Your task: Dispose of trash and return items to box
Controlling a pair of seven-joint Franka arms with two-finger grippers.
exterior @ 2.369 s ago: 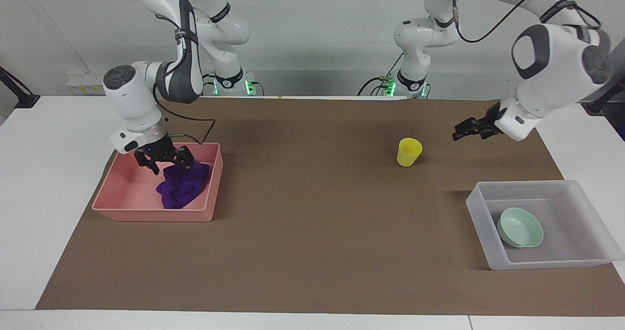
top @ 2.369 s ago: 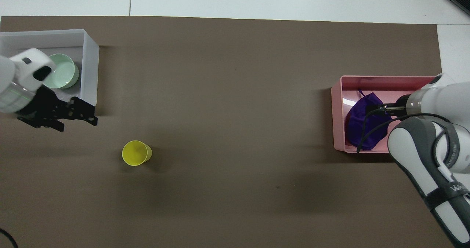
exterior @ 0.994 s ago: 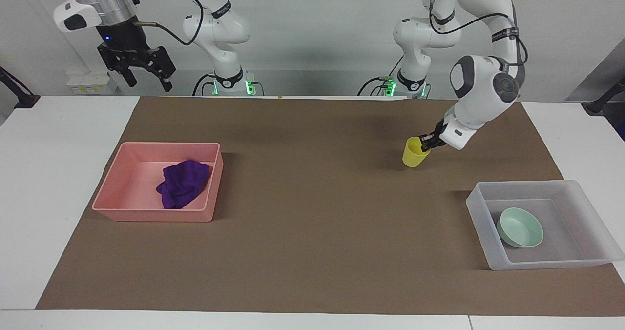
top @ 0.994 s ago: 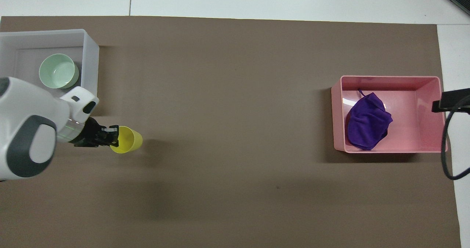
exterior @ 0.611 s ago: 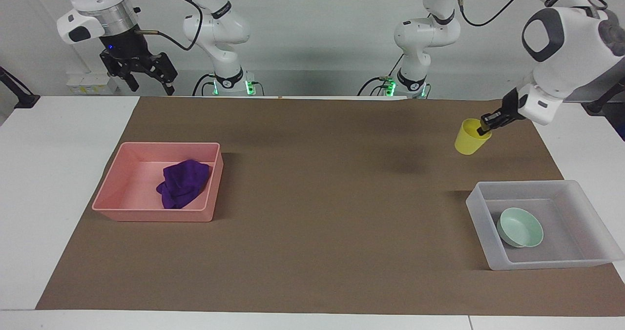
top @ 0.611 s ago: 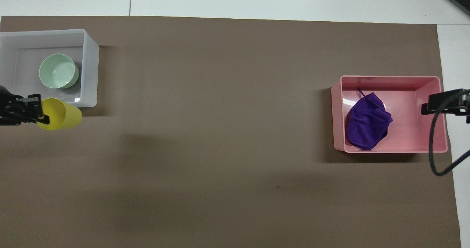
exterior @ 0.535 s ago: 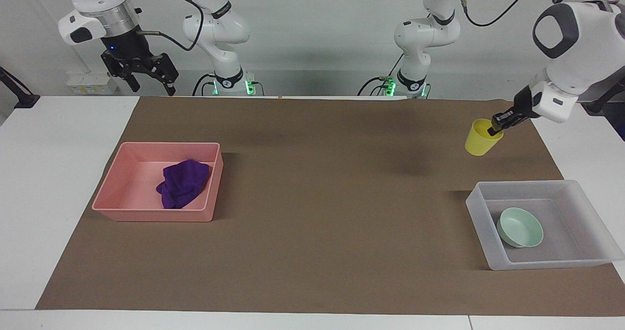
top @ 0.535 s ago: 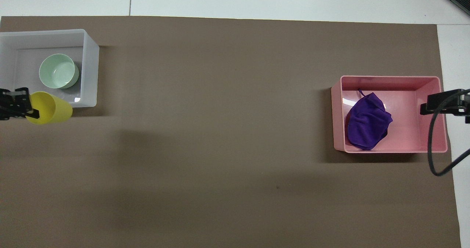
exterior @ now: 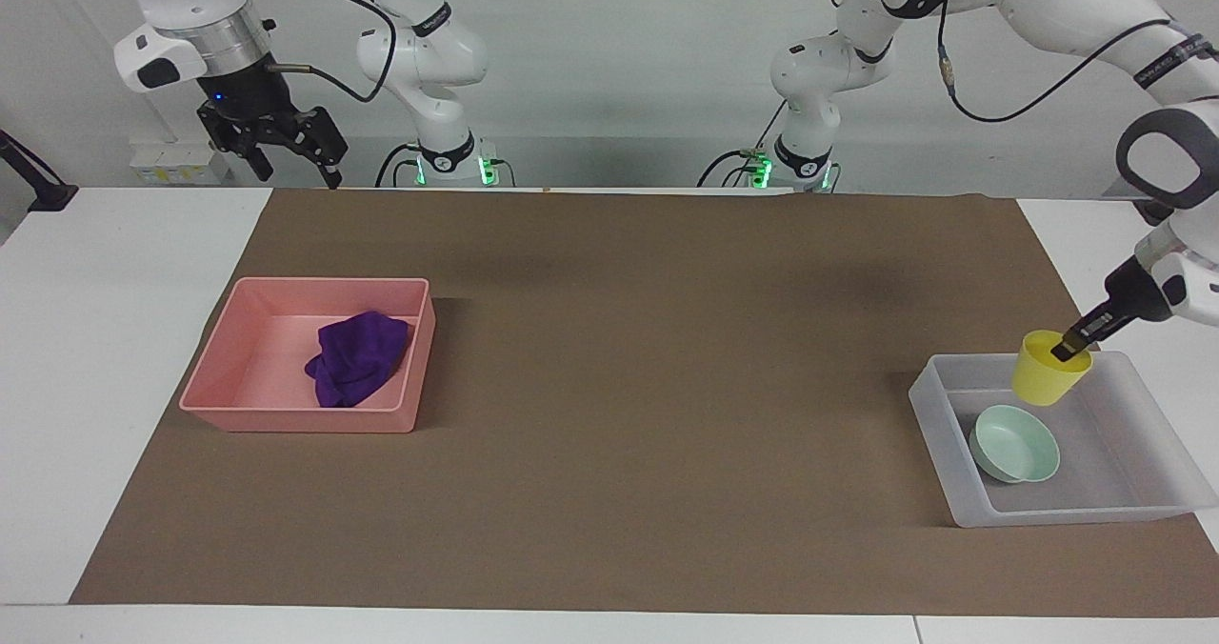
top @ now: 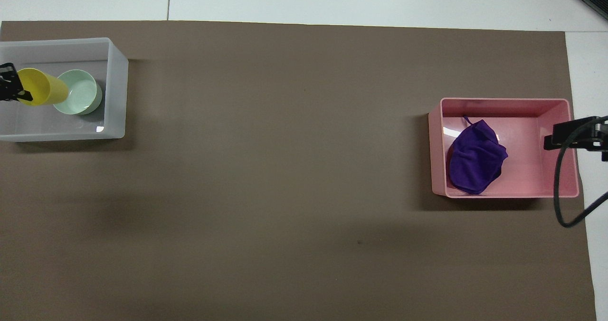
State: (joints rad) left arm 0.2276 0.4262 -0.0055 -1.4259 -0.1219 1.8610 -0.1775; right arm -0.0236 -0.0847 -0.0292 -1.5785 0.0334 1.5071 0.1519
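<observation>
The left gripper (exterior: 1069, 347), at right of the frame, pinches the yellow cup (exterior: 1049, 369) by its rim over the box (exterior: 938, 413), beside the bowl (exterior: 1015, 444). Next it should lower and release. The right gripper (exterior: 278, 149), spread, waits at upper left; the cloth (exterior: 357, 357) lies in the pink tray (exterior: 295, 419).

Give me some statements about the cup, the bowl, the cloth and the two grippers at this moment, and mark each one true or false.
1. The left gripper holds the yellow cup by its rim, above the clear box. True.
2. The green bowl stands on the brown mat, outside the box. False: it sits inside the clear box.
3. The purple cloth lies in the pink tray. True.
4. The right gripper grips the cloth. False: it waits open and raised, near the robots' edge of the table, holding nothing.
5. The cup rests on the box floor. False: it hangs in the air, held by the gripper.
</observation>
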